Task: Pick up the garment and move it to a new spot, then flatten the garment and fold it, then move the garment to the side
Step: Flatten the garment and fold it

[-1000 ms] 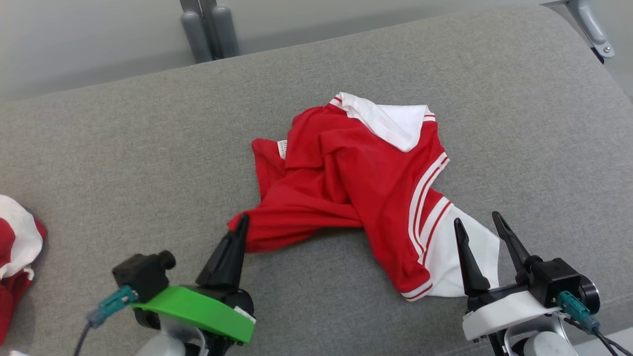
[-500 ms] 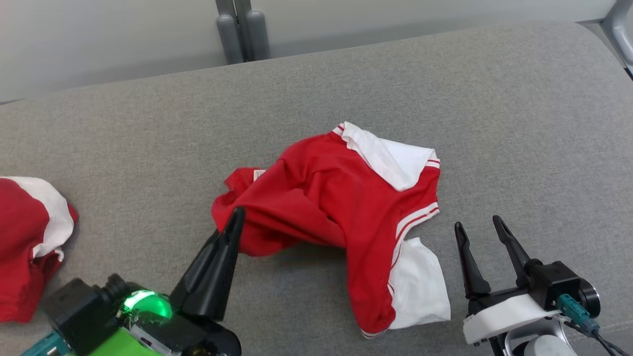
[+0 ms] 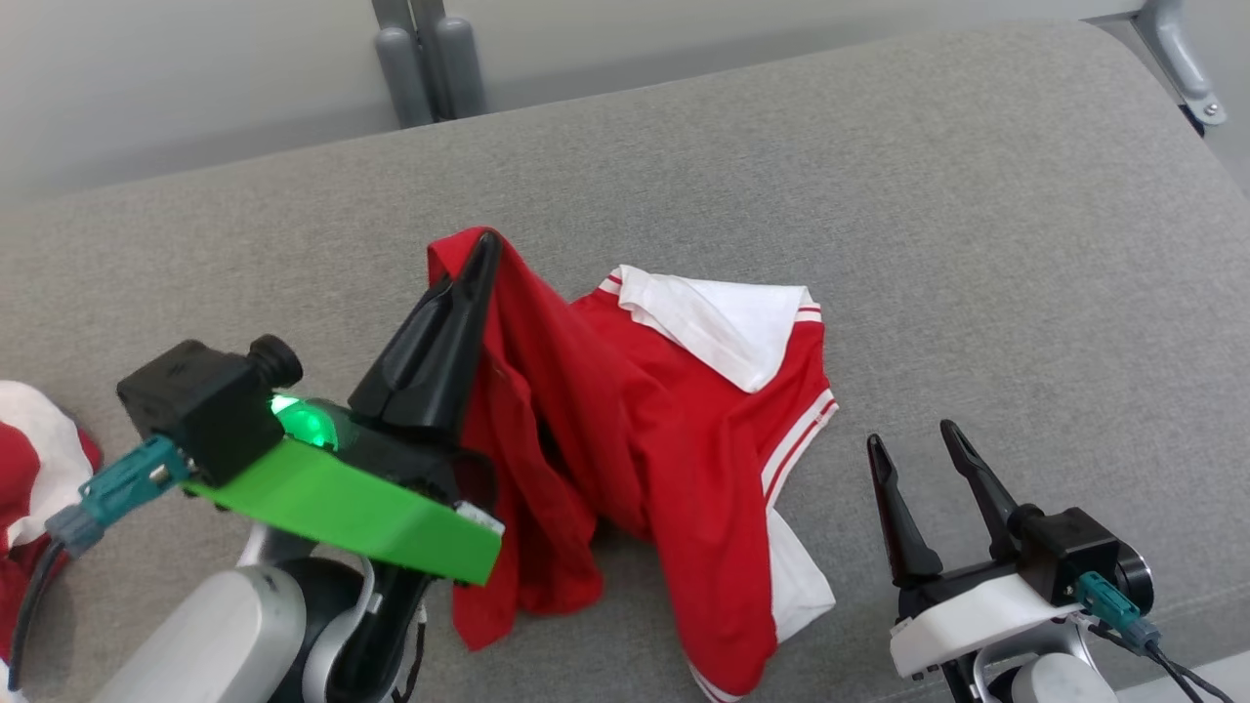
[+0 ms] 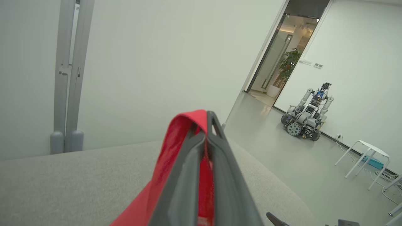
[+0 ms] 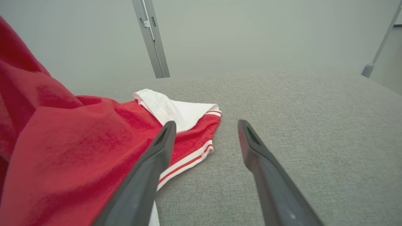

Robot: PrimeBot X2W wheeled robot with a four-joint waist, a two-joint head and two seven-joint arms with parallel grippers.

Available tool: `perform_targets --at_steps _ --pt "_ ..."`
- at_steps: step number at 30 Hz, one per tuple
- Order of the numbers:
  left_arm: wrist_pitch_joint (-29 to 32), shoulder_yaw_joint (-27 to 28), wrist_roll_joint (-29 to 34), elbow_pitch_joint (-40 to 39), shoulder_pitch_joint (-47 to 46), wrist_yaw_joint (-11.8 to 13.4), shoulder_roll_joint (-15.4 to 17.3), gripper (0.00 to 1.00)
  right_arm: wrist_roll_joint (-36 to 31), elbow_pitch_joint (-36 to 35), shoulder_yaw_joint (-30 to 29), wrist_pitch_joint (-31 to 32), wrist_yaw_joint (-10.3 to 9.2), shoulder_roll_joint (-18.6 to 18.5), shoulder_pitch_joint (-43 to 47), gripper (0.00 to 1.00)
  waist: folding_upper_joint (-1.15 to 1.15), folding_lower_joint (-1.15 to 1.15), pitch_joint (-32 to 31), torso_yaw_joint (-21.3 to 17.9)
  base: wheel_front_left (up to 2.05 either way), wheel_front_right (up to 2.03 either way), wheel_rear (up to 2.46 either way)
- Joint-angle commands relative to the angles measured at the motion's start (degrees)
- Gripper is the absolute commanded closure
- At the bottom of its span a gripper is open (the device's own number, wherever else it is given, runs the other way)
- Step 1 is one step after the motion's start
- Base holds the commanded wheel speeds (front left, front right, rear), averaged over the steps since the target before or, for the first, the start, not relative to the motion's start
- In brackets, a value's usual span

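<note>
Left gripper raised, fingers pinched together; right gripper low, fingers apart

The left gripper is pinching the red garment up off the grey cushion, while the right gripper is hovering spread beside it.

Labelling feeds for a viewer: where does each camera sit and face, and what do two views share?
Head: on the head, facing down at the grey cushion; left gripper shut on the red garment, right gripper open.
Left wrist: along its shut fingers, toward wall and doorway.
Right wrist: low over the cushion, along its open fingers.
Head and right wrist share the garment's white panel.
</note>
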Motion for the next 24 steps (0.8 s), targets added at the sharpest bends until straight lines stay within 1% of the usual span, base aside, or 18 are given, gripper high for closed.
perform_targets --at_steps 1,4,8,10,12,13,15,16,19,24 --pt "0.3 0.5 -0.4 2.7 -0.7 0.5 0.5 1.00 0.6 0.1 0.0 -0.2 0.01 -0.1 -0.6 0.00 0.00 0.00 1.3 -2.8 0.00 0.00 0.00" --pt "0.5 2.6 -2.5 10.2 1.0 1.0 1.6 1.00 0.9 0.1 -0.2 -0.2 0.01 -0.1 -0.5 0.00 0.00 0.00 2.1 -4.6 0.00 0.00 0.00" --pt "-1.1 6.2 -4.6 20.1 4.6 1.2 3.8 1.00 1.3 0.0 -0.6 -0.2 0.01 -0.1 -0.3 0.00 0.00 0.00 3.1 -6.5 0.00 0.00 0.00" --pt "-2.9 8.3 -6.4 24.7 7.0 0.8 4.0 1.00 1.5 -0.2 -0.8 -0.2 0.01 -0.1 -0.1 0.00 0.00 0.00 3.5 -6.9 0.00 0.00 0.00" --pt "-4.4 9.4 -7.5 27.8 9.2 -0.4 4.1 1.00 1.5 -0.3 -1.0 -0.2 0.01 -0.1 0.1 0.00 0.00 0.00 3.7 -6.9 0.00 0.00 0.00" --pt "-5.0 9.8 -8.1 28.6 10.0 -0.8 3.9 0.93 1.5 -0.3 -1.2 -0.2 0.01 -0.1 0.2 0.00 0.00 0.00 3.9 -6.7 0.00 0.00 0.00" --pt "-6.3 10.2 -9.1 30.1 11.4 -1.6 3.4 0.27 1.2 -0.2 -1.3 -0.2 0.01 -0.1 0.4 0.00 0.00 0.00 4.0 -6.1 0.00 0.00 0.00" --pt "-7.0 10.5 -9.3 30.6 12.1 -1.9 3.1 0.00 1.0 -0.3 -1.3 -0.2 0.01 -0.1 0.3 0.00 0.00 0.00 4.0 -5.8 0.00 0.00 0.00" --pt "-8.6 11.1 -9.7 31.1 13.5 -2.5 2.4 0.00 0.4 -0.3 -1.5 -0.2 0.01 -0.1 -0.1 0.00 0.00 0.00 3.9 -4.5 0.00 0.00 0.00" --pt "-10.7 11.2 -9.5 28.9 16.7 -2.1 1.8 0.00 0.0 -0.2 -1.6 -0.2 0.01 -0.1 -0.6 0.00 0.00 0.00 3.1 -2.8 0.00 0.00 0.00"
